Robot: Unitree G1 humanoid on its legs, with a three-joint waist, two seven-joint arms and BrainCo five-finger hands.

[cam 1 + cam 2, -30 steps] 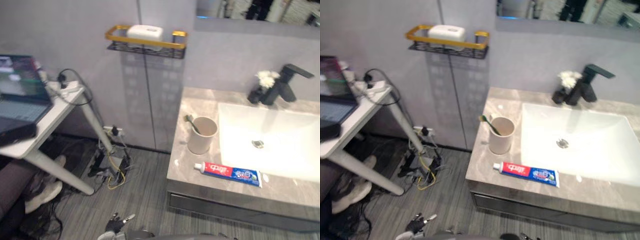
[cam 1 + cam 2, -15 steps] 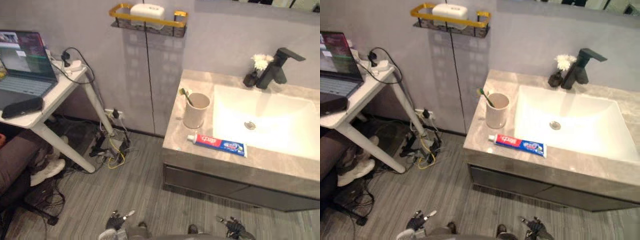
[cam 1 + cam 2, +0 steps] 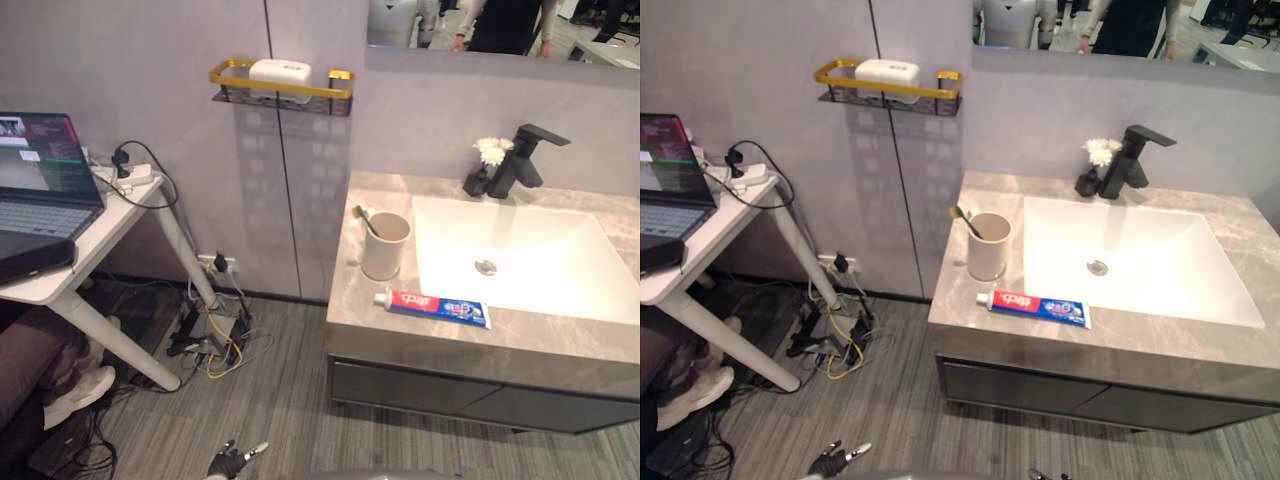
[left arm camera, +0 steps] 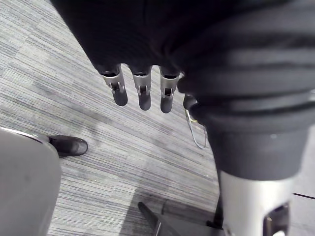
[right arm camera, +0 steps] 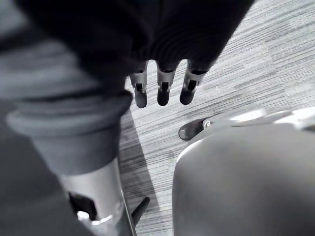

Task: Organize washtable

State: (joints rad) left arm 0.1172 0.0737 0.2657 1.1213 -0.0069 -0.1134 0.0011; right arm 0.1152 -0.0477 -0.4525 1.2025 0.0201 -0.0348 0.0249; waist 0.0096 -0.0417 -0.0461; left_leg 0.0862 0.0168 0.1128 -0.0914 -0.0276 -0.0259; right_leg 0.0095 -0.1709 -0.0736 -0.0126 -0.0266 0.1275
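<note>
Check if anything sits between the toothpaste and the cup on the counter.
Nothing visible does. The toothpaste lies flat near the counter front edge, the cup stands just behind its cap end, bare counter between. A toothbrush leans in the cup. The left hand and right hand hang over the floor.

Cup (image 3: 385,247): one
Toothbrush (image 3: 364,218): one
Toothpaste tube (image 3: 432,307): one
Sink (image 3: 545,275): one
Faucet (image 3: 525,160): one
Soap bar (image 3: 279,71): one
Wall shelf (image 3: 300,92): one
Laptop (image 3: 40,175): one
Flowers (image 3: 489,150): one bunch — blooms uncountable
</note>
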